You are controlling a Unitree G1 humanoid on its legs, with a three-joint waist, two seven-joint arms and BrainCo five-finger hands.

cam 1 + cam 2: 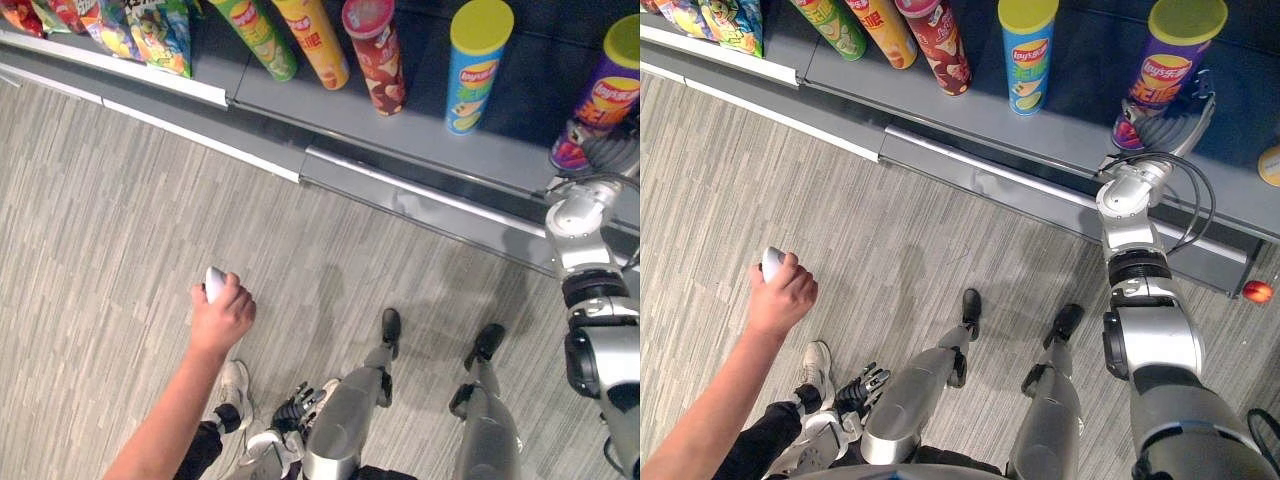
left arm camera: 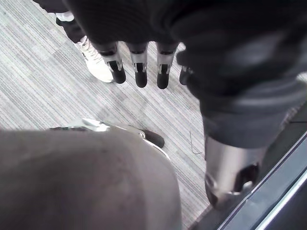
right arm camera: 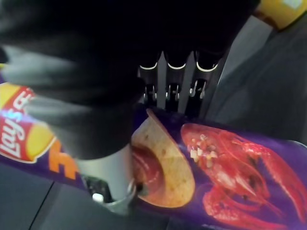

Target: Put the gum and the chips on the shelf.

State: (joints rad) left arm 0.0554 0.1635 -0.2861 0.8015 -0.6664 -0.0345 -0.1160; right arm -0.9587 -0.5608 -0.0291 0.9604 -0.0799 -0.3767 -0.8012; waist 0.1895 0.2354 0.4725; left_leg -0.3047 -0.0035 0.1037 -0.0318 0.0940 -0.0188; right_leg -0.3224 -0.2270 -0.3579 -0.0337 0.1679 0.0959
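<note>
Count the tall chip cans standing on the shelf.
5, in a row along the shelf: green can, orange can, red can, blue can, and the purple can held by the right hand. A yellow-orange object at the shelf's right end may be another.

Shop aisle, grey shelf (image 1: pixel 425 135), upright chip tubes (image 1: pixel 474 76), snack bags (image 1: pixel 152 30)

I see my left hand (image 2: pixel 148 40) hanging above grey striped floor (image 2: pixel 43 96), fingers (image 2: pixel 139 76) straight, holding nothing. A person's white shoe (image 2: pixel 96 64) sits past them; a shelf edge (image 2: pixel 271 201) runs beside the thumb.
</note>
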